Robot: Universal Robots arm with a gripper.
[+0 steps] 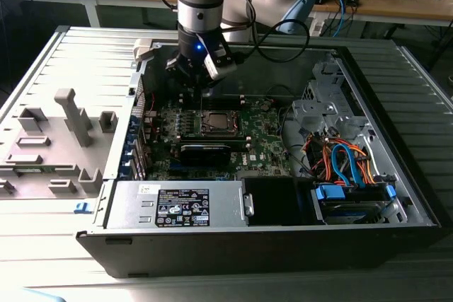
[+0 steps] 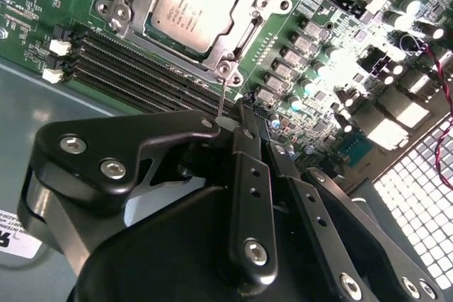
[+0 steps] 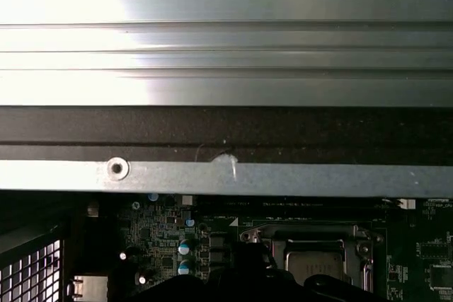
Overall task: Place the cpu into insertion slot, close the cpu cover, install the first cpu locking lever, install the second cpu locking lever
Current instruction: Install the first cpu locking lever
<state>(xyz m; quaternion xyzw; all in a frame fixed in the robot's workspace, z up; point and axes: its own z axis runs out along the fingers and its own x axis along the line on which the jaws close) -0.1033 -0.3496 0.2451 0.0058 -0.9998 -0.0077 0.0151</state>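
Note:
The cpu lies flat in the insertion slot on the green board, pale metal face up. The cpu cover lies down around it as a silver frame. A thin locking lever rod runs from the socket's corner screw toward my gripper. The black fingers meet at their tips, shut, just beside the rod's end; I cannot tell whether they touch it. In the exterior view my gripper hangs over the board's far edge, just behind the socket. The first wrist view shows the cpu low under the case wall.
Memory slots run alongside the socket. A long black card lies in front of it. The grey power supply and drive cage with orange and blue cables fill the near side. The case wall stands close behind the gripper.

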